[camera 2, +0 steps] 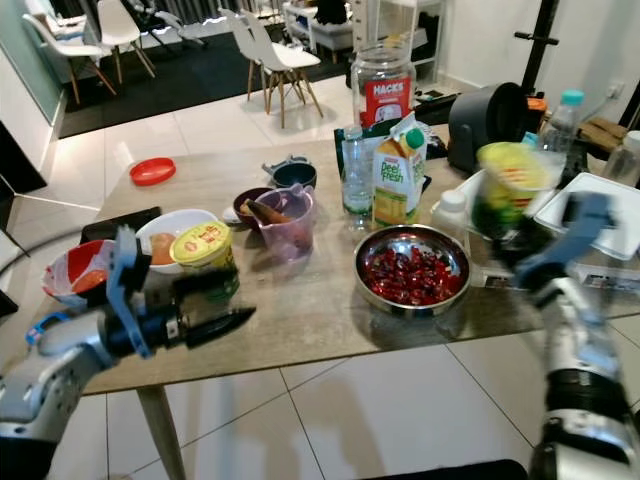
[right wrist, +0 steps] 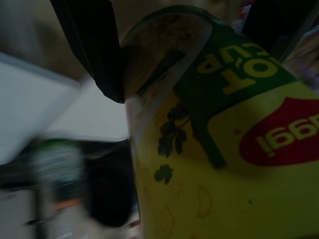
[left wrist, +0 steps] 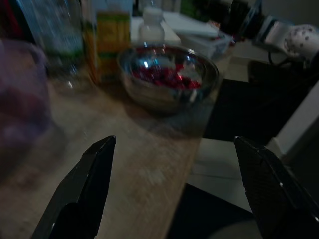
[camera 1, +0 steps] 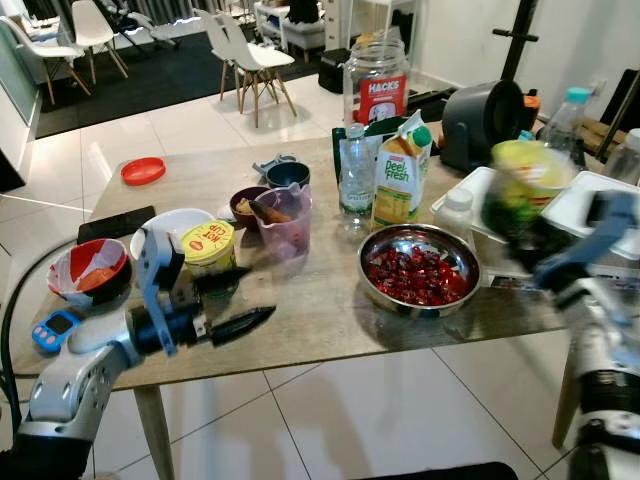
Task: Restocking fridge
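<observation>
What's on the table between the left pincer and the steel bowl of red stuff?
Nothing: in the left wrist view, bare wooden table runs from the open left pincer to the steel bowl. The left eye view agrees.

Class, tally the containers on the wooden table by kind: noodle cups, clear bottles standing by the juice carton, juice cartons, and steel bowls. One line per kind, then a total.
Noodle cups: 2, one on the table, one held in the right gripper
Clear bottles by the carton: 1
Juice cartons: 1
Steel bowls: 1
Total: 5
</observation>
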`<state>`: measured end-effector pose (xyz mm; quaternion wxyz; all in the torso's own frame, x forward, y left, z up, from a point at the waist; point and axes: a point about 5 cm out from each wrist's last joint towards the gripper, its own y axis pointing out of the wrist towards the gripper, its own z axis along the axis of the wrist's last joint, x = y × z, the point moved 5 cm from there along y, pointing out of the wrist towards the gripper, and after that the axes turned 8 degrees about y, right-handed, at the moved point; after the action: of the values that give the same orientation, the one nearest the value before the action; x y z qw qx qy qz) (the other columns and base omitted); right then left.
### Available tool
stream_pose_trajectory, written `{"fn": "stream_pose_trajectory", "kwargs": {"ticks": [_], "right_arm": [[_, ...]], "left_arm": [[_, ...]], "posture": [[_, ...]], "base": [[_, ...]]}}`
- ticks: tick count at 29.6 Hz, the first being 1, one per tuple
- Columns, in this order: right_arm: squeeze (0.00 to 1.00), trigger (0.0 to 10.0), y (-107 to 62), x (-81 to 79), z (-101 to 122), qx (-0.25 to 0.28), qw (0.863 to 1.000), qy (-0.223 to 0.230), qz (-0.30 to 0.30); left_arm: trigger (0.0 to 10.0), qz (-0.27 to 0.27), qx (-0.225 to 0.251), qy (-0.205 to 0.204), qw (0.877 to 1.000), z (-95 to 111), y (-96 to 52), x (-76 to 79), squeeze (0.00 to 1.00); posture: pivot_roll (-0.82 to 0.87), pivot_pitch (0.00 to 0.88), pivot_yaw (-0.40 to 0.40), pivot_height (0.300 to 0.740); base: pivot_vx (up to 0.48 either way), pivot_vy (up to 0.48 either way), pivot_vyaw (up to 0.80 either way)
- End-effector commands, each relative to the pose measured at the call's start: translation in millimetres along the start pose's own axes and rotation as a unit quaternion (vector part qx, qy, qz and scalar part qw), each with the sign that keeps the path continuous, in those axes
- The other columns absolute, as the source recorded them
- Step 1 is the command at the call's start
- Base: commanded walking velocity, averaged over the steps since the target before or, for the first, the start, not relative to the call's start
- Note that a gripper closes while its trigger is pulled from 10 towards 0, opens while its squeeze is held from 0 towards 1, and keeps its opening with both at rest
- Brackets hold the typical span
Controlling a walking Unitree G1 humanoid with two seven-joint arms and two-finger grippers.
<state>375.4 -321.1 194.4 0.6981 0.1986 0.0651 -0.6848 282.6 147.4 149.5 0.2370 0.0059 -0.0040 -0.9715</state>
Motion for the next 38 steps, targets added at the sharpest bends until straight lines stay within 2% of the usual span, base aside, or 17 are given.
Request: {"fn": "stream_pose_trajectory", "kwargs": {"ticks": [1, 2, 5, 7, 17, 31, 38], "right_arm": [[0.00, 10.0, -0.3, 6.4, -4.9, -0.004, 1.000, 0.000, -0.019], [0.00, 10.0, -2.8, 14.6, -3.2, -0.004, 0.999, -0.006, -0.035], [0.00, 10.0, -5.5, 22.8, -2.1, -0.004, 0.999, -0.009, -0.052], [0.00, 10.0, -9.5, 35.4, -0.3, -0.001, 0.997, -0.013, -0.080], [0.00, 10.0, -16.1, 58.5, 7.0, 0.017, 0.991, -0.022, -0.135], [0.00, 10.0, -18.8, 66.7, 7.3, 0.024, 0.988, -0.021, -0.154], [0.00, 10.0, -20.3, 69.8, 6.4, 0.026, 0.987, -0.022, -0.160]], "left_arm": [[10.0, -0.006, 0.001, -0.004, 1.000, -4.6, 1.9, 3.0, 0.00], [10.0, 0.002, 0.000, -0.012, 1.000, -10.1, 1.6, 1.8, 0.00], [10.0, 0.008, -0.002, -0.023, 1.000, -16.7, 1.4, 1.4, 0.00], [10.0, 0.005, -0.011, -0.043, 0.999, -29.6, 1.3, 6.2, 0.00], [10.0, -0.016, -0.027, -0.067, 0.997, -47.2, 0.1, 17.4, 0.00], [10.0, -0.041, -0.024, -0.051, 0.998, -42.6, 8.2, 24.4, 0.00], [10.0, -0.044, -0.008, -0.036, 0.998, -31.4, 16.9, 22.8, 0.00]], "posture": [[0.00, 0.007, 0.066, 0.740], [0.00, 0.006, 0.065, 0.740], [0.00, 0.006, 0.065, 0.740], [-0.01, 0.005, 0.064, 0.740], [0.00, 0.003, 0.061, 0.740], [0.00, 0.002, 0.059, 0.740], [0.00, 0.001, 0.060, 0.740]], "base": [[0.000, 0.000, 0.00], [0.000, 0.000, -0.58], [0.000, 0.000, -0.73], [0.000, 0.000, -0.80], [0.000, 0.000, -0.80], [0.000, 0.000, -0.80], [0.000, 0.000, -0.80]]}}
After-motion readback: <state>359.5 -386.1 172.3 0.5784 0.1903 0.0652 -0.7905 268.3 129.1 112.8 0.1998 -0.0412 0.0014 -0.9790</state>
